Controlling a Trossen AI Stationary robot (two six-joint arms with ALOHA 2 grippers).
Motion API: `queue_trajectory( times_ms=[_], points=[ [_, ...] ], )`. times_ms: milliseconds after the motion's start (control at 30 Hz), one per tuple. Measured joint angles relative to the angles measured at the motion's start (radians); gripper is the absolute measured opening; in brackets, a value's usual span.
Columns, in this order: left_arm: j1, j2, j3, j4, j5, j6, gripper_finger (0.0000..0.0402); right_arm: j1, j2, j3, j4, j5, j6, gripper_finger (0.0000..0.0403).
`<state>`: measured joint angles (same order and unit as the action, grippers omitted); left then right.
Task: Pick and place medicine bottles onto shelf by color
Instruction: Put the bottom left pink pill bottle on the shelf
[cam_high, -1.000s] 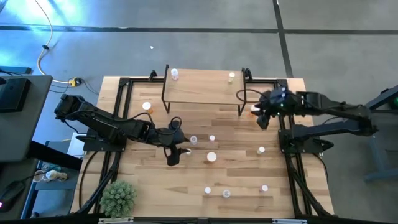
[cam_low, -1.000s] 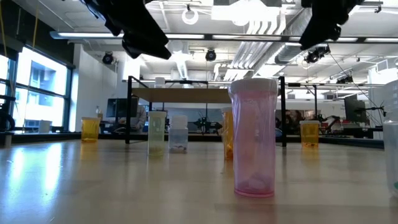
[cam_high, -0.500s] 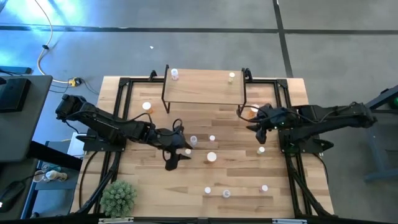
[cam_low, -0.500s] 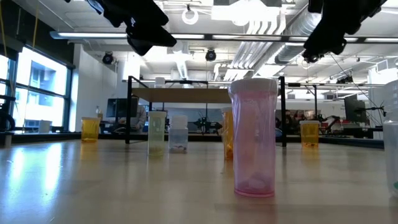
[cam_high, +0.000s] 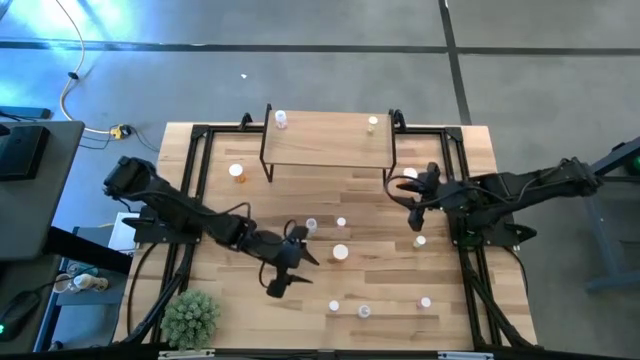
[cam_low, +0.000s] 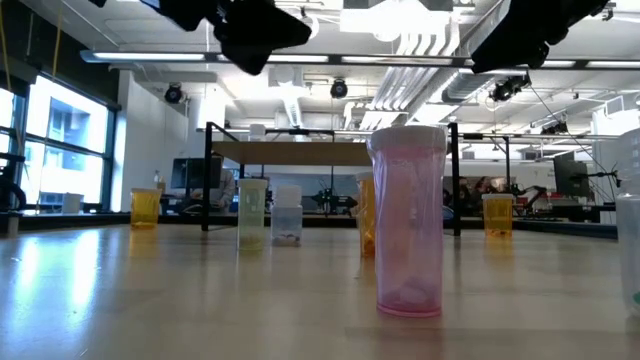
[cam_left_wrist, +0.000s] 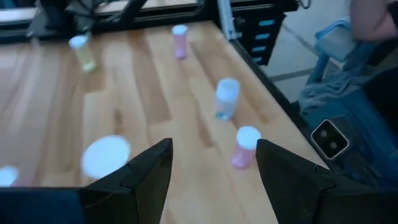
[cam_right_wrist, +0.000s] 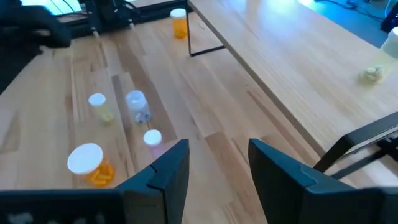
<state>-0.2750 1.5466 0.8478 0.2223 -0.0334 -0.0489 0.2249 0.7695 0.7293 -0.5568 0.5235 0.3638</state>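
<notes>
The shelf (cam_high: 330, 142) stands at the table's far middle on its thin black legs, with a whitish bottle (cam_high: 281, 119) and a yellowish bottle (cam_high: 372, 123) on top. More medicine bottles stand upright on the tabletop: a large orange one (cam_high: 341, 253), a bluish one (cam_left_wrist: 226, 98), a pink one (cam_left_wrist: 245, 146) and several others. My left gripper (cam_high: 293, 274) hovers open above the table's middle, short of the pink and bluish bottles. My right gripper (cam_high: 409, 203) hangs open beside the shelf's right legs. Neither has anything between its fingers (cam_left_wrist: 149, 163) (cam_right_wrist: 169, 163).
A green spiky plant ball (cam_high: 190, 316) sits at the near left corner. An orange bottle (cam_high: 236, 172) stands left of the shelf and another (cam_high: 408, 175) by its right legs. In the low view a pink bottle (cam_low: 408, 222) stands close in front.
My left gripper has moved toward the table's near edge and a little to the right, keeping its height and rolling. My right arm has swung away from the shelf's right end toward the near side, and its gripper has turned toward the table's middle. No bottle has moved.
</notes>
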Motion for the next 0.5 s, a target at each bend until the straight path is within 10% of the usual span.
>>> queue_trajectory(
  times_ms=[500],
  points=[
    [-0.029, 0.254, 0.115, 0.133, 0.045, -0.011, 0.0223, 0.005, 0.033, 0.0, -0.001, 0.03, -0.006, 0.0156]
  ],
)
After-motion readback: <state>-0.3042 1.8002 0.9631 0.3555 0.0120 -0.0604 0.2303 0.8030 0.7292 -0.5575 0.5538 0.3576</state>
